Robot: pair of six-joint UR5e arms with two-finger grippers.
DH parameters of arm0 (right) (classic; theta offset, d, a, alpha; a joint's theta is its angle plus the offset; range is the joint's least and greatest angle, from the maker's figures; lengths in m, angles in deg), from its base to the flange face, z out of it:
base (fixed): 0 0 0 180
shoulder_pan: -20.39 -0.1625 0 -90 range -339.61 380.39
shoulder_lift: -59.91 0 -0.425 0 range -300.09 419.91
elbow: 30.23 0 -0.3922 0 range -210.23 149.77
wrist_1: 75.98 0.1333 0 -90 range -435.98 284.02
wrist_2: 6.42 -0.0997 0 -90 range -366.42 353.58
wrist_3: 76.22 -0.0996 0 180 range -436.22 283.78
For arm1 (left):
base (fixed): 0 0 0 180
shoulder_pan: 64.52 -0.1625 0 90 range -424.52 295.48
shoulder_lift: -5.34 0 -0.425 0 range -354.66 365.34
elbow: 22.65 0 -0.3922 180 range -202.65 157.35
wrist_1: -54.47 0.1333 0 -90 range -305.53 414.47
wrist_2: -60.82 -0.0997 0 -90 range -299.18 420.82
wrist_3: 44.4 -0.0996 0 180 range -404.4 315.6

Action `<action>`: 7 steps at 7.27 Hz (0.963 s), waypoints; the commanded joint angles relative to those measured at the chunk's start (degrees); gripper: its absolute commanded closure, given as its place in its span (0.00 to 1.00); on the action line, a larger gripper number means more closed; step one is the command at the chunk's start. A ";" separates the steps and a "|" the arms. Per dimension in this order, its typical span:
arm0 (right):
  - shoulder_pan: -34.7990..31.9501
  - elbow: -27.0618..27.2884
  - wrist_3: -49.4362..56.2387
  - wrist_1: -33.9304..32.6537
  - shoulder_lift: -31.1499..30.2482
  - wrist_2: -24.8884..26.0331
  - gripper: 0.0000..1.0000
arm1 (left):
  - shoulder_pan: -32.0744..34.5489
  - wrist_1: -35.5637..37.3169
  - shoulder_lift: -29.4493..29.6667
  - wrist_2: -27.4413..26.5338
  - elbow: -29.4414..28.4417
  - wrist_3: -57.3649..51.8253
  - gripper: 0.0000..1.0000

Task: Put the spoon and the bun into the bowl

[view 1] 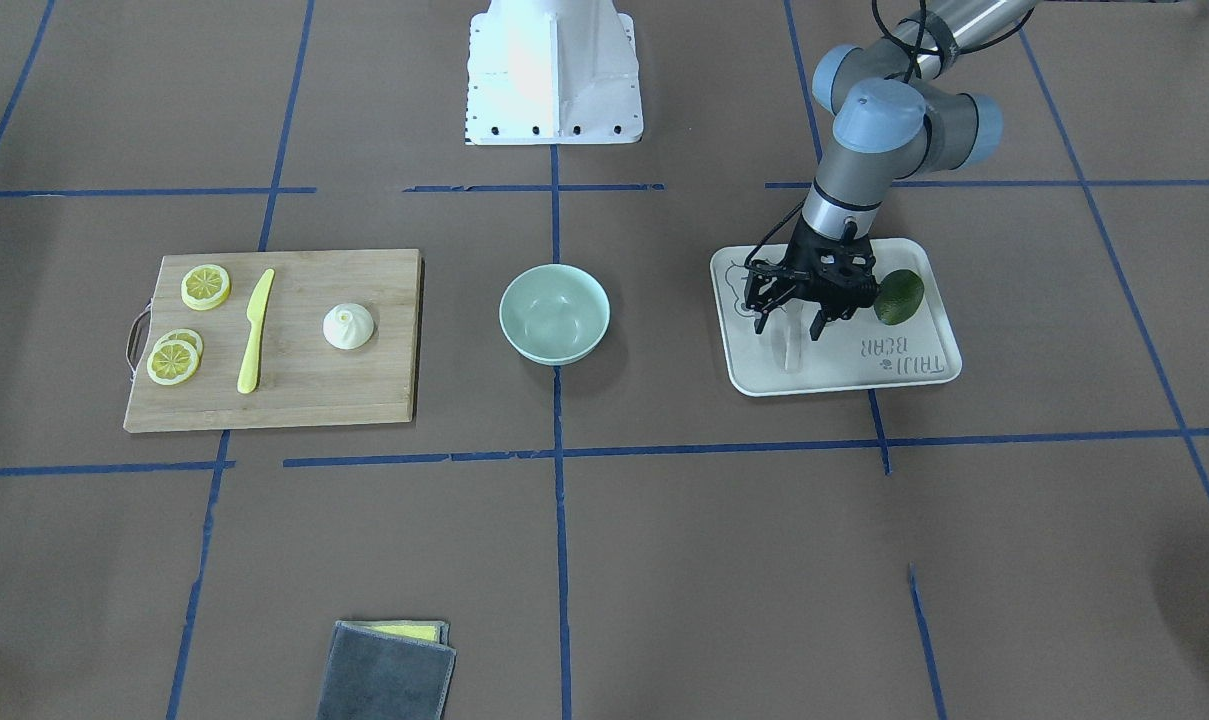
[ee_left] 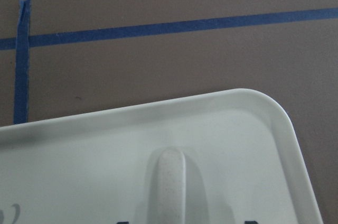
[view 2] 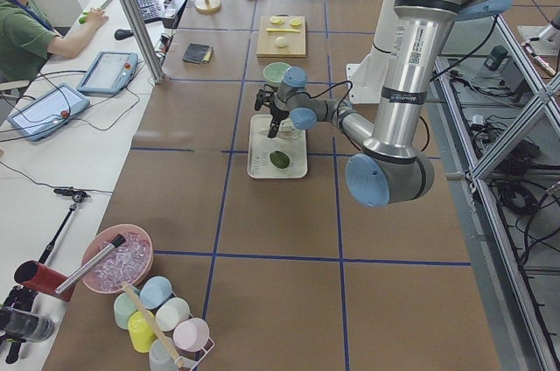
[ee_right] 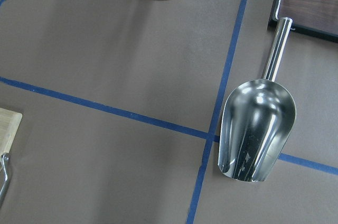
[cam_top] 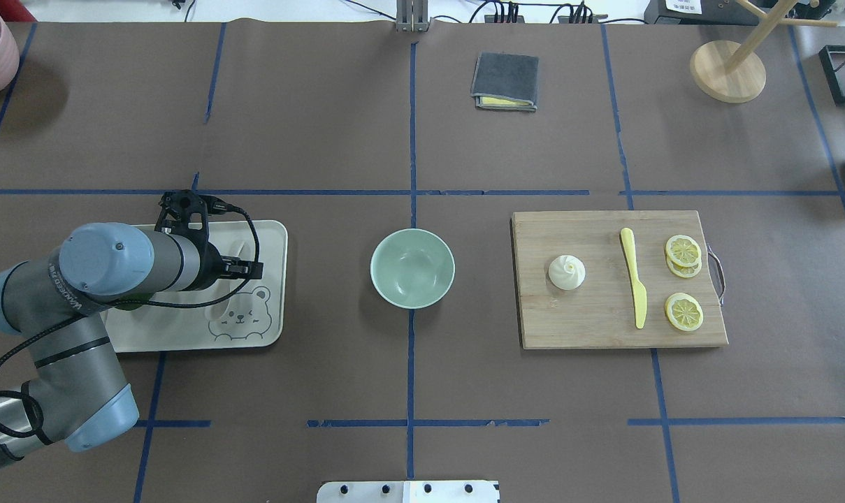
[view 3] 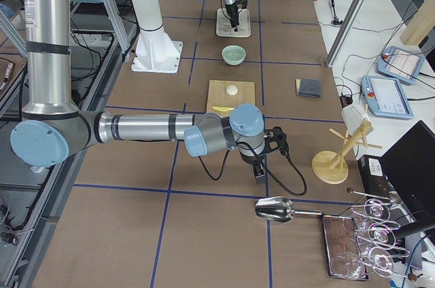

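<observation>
The off-white spoon (view 1: 790, 352) lies on the bear-print tray (view 1: 914, 375), handle toward the tray's far edge; its handle fills the bottom of the left wrist view (ee_left: 168, 182). My left gripper (view 1: 789, 328) is open and low over the tray, one finger on each side of the spoon. The mint-green bowl (view 1: 556, 340) stands empty at the table's middle (cam_top: 412, 269). The white bun (view 1: 348, 326) sits on the wooden cutting board (view 1: 364, 390). My right gripper (view 3: 259, 172) shows only in the exterior right view, far from the board; it is open.
A green avocado (view 1: 899, 296) lies on the tray beside the left gripper. A yellow knife (view 1: 254, 330) and lemon slices (view 1: 206, 286) share the board. A grey cloth (view 1: 389, 670) lies near the front edge. A metal scoop (ee_right: 256, 129) lies under the right wrist.
</observation>
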 commanded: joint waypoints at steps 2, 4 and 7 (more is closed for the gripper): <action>0.00 -0.02 0.00 0.00 0.00 -0.15 0.00 | 0.12 0.05 -0.46 -0.18 0.09 0.19 1.00; 0.00 -0.02 0.00 0.00 0.09 -0.15 0.00 | 0.21 0.05 -0.63 -0.27 0.61 0.10 1.00; 0.00 -0.37 0.00 0.00 0.09 -0.24 0.00 | 0.82 1.45 -0.37 -0.18 3.76 0.19 1.00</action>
